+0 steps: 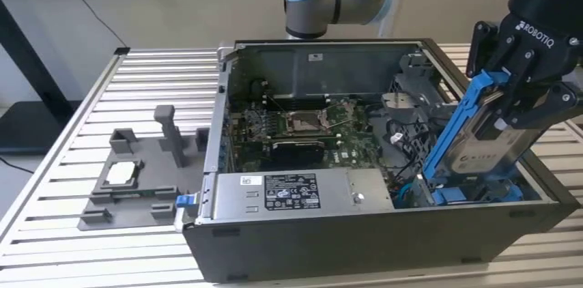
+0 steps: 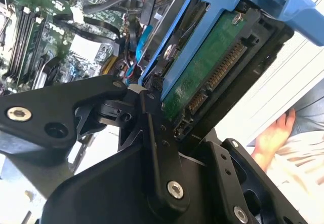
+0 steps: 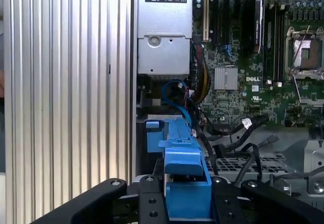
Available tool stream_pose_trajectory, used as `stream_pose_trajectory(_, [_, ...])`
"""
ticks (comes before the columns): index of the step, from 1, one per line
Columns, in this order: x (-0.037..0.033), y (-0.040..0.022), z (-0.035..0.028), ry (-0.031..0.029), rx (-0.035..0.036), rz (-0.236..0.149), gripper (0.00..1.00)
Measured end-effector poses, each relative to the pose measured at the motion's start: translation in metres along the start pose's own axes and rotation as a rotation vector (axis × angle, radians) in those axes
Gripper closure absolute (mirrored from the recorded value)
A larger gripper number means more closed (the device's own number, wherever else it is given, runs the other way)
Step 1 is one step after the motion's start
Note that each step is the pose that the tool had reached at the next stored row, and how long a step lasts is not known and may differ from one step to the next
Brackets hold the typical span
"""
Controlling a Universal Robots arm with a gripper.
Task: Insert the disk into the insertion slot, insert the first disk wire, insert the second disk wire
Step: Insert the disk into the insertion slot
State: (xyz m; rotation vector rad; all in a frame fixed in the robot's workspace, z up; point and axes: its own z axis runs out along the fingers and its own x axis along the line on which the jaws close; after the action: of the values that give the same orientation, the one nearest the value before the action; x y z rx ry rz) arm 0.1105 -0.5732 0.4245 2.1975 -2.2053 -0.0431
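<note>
My tool is clamped on the disk, holding it tilted, its lower end inside the open computer case beneath the tool.

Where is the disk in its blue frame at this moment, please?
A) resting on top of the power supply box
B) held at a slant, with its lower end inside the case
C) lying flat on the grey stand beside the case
B: the gripper has its fingers shut on the disk, which leans with its lower end inside the computer case.
</note>
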Motion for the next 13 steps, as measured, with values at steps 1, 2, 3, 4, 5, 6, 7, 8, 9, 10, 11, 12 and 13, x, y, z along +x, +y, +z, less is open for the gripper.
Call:
stream_pose_trajectory(1, [-0.0003, -0.0003, 0.0008, 0.0001, 0.0000, -0.001, 0.67])
stream_pose_trajectory(2, [-0.0007, -0.0008, 0.0016, 0.0001, 0.0000, -0.002, 0.67])
stream_pose_trajectory(3, [-0.0009, -0.0011, 0.0023, 0.0002, 0.0000, -0.002, 0.67])
stream_pose_trajectory(4, [-0.0011, -0.0014, 0.0030, 0.0002, 0.0000, -0.003, 0.67])
stream_pose_trajectory(5, [-0.0014, -0.0017, 0.0037, 0.0002, 0.0000, -0.004, 0.67])
stream_pose_trajectory(6, [-0.0016, -0.0021, 0.0045, 0.0002, 0.0000, -0.004, 0.67])
stream_pose_trajectory(7, [-0.0017, -0.0025, 0.0052, 0.0003, 0.0000, -0.005, 0.67])
stream_pose_trajectory(8, [-0.0020, -0.0029, 0.0059, 0.0003, 0.0000, -0.006, 0.67])
stream_pose_trajectory(9, [-0.0022, -0.0034, 0.0066, 0.0003, 0.0000, -0.007, 0.67])
stream_pose_trajectory(10, [-0.0024, -0.0039, 0.0074, 0.0003, 0.0000, -0.007, 0.67])
stream_pose_trajectory(11, [-0.0025, -0.0042, 0.0080, 0.0006, 0.0000, -0.008, 0.67])
stream_pose_trajectory(12, [-0.0027, -0.0044, 0.0088, 0.0005, 0.0000, -0.008, 0.67])
stream_pose_trajectory(13, [-0.0029, -0.0047, 0.0097, 0.0005, 0.0000, -0.009, 0.67])
